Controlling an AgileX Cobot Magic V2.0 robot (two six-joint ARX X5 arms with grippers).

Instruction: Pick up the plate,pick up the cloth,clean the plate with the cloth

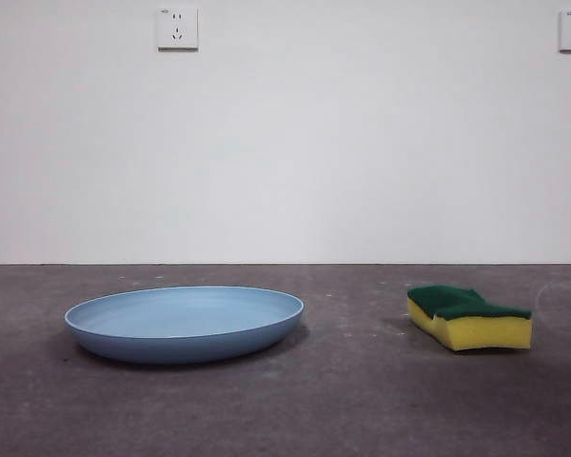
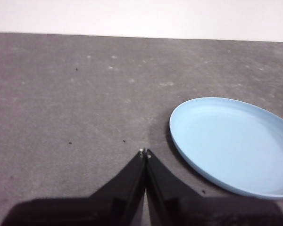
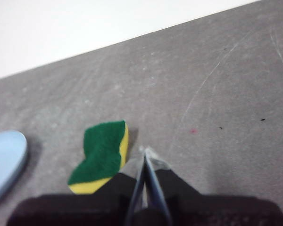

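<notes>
**Plate and sponge wait on the table**

The blue plate (image 1: 185,322) lies flat on the grey table (image 1: 343,409), the sponge (image 1: 468,317) well apart, green side up. The left gripper (image 2: 145,152) hovers beside the plate, jaws clenched. The right gripper (image 3: 145,153) hangs near the sponge, jaws pressed together, gripping nothing.

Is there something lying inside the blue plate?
No. The light-blue plate shows only its bare bottom. The sponge lies apart on the table. Under the plate cannot be seen.
</notes>
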